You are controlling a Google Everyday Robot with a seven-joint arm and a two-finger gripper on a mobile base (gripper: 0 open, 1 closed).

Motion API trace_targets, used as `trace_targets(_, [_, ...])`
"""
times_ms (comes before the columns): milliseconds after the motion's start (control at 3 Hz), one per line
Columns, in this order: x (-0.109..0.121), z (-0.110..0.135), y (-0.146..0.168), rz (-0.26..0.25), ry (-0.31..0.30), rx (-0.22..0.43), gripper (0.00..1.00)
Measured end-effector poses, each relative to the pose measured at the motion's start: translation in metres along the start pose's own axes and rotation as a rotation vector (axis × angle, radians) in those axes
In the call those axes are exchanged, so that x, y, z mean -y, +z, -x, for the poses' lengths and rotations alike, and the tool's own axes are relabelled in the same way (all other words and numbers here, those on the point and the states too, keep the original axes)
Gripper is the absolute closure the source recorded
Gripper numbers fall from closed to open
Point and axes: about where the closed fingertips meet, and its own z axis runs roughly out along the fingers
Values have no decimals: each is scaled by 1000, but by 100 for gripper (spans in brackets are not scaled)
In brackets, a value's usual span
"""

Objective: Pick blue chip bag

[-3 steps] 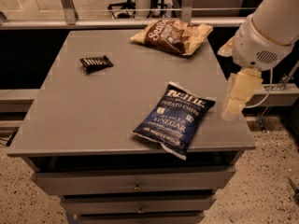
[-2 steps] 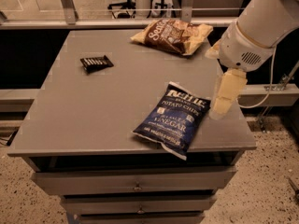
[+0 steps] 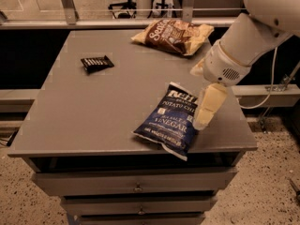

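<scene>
Currently the end effector [image 3: 202, 121] hangs at the 3 o'clock edge of the blue chip bag [image 3: 168, 123], probably lining up a descent. It is fully open. The bag lies flat at 5 o'clock on the tabletop [image 3: 93, 107] (corner overhanging the front edge), so it is not yet lifted.

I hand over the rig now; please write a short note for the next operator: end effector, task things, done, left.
End effector: beside the right edge of the blue chip bag, pointing down; contact cannot be told.
Blue chip bag: lying flat near the front right of the table, not lifted.
Done: approach.
Left: grasp and lift it.
Ignore the brown chip bag at the back and the black packet at the left.
</scene>
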Motion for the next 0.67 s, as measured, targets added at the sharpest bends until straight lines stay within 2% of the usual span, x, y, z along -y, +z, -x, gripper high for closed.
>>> trace_targets(333, [3,-3,21,30,28,18,0])
trace_targets(667, [6,-2,36,68,54,32,17])
